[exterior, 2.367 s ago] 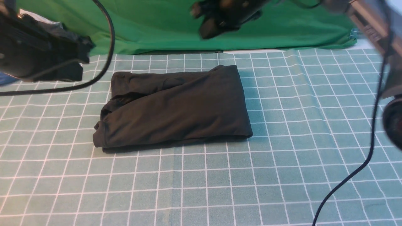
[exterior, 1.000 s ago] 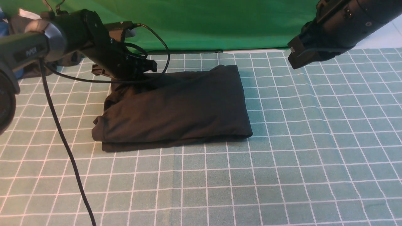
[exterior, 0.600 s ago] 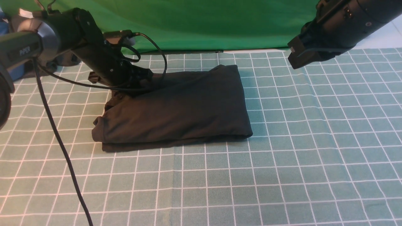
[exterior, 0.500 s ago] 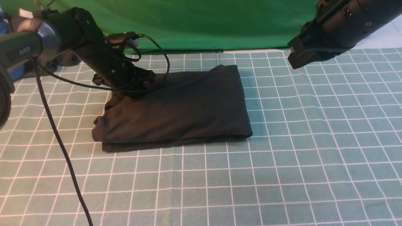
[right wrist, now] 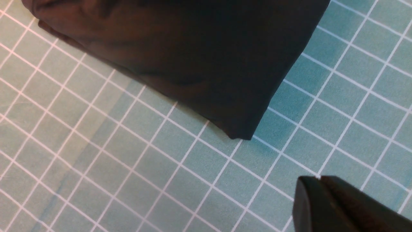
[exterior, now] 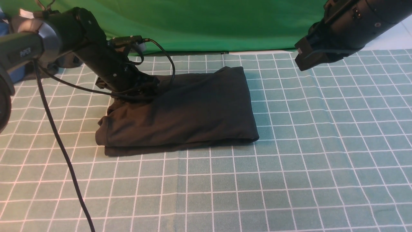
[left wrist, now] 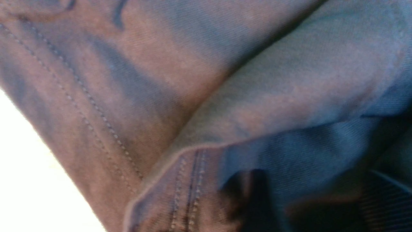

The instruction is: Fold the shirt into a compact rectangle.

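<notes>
The black shirt (exterior: 193,109) lies folded into a rough rectangle on the checked table cloth, its left end rumpled and layered. No print or neck label shows. My left gripper (exterior: 141,90) is down on the shirt's back left corner. In the left wrist view its dark fingers (left wrist: 248,196) are open at a hemmed fold of the shirt (left wrist: 128,80). My right gripper (exterior: 301,61) hangs shut in the air beyond the shirt's right end, holding nothing. In the right wrist view the right gripper (right wrist: 318,178) is above bare cloth near the shirt's corner (right wrist: 199,48).
A teal cloth with a white grid (exterior: 289,161) covers the table, and a green backdrop (exterior: 209,22) hangs behind it. The left arm's black cable (exterior: 61,145) trails across the front left. Some dark material (exterior: 66,59) lies behind the left arm.
The left arm came down onto the shirt's back left corner and edged rightward; the shirt's left end has bunched slightly. The right arm swung out to the upper right and has held still since.
</notes>
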